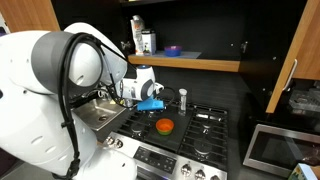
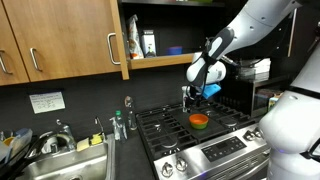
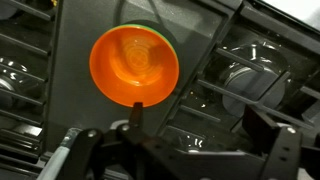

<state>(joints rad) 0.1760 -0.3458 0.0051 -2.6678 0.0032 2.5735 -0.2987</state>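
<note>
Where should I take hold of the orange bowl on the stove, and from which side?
Take the orange bowl by its rim, coming straight down from above, one finger inside and one outside. It sits upright, mouth up, on the stove; its rounded wall probably offers no flat side grip. The open end effector hangs above it.

White seven-joint robot arm [image 2: 262,18] shows in both exterior views. It comes down from high up, and the last link slopes forward and down. The white wrist [image 2: 214,52] is bent so that the black two-finger gripper [image 2: 192,94] points downward at a slight tilt. A blue fitting [image 1: 152,103] sits on the gripper body. Jaws stand wide apart. In the wrist view, dark fingers [image 3: 84,150] enter from the bottom edge, spread toward either side.
</note>
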